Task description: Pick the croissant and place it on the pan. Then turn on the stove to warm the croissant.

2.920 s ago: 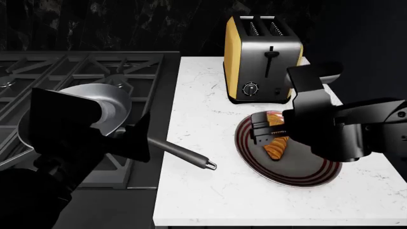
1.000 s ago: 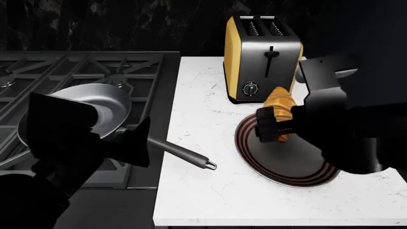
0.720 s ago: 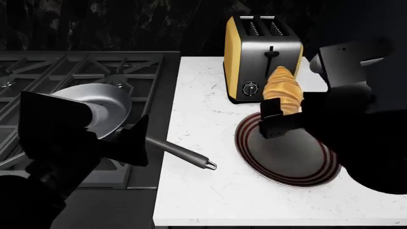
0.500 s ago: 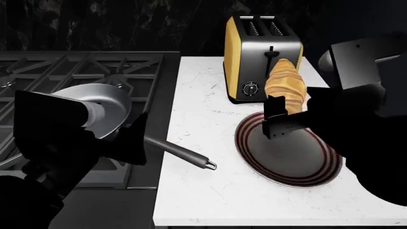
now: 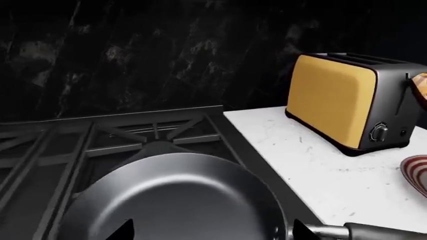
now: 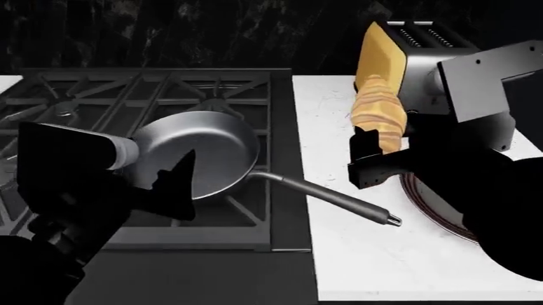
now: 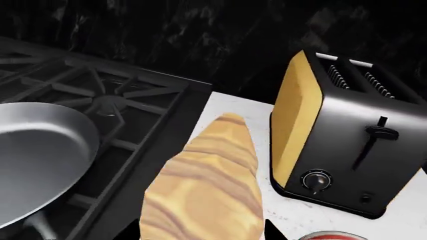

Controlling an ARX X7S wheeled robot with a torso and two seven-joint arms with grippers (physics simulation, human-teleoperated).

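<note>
- My right gripper (image 6: 371, 154) clamps the croissant (image 6: 379, 114) upright, centre-right of the head view.
- The pan (image 6: 199, 152) sits on the stove (image 6: 136, 95).
- My left gripper's (image 6: 161, 190) opening: cannot tell.

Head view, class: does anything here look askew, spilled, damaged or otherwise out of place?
One thing: the pan sits on the stove grates with its long handle jutting out over the white counter, where it could be knocked. The croissant stands upright only because the right hand holds it. Nothing is spilled or damaged.
</note>
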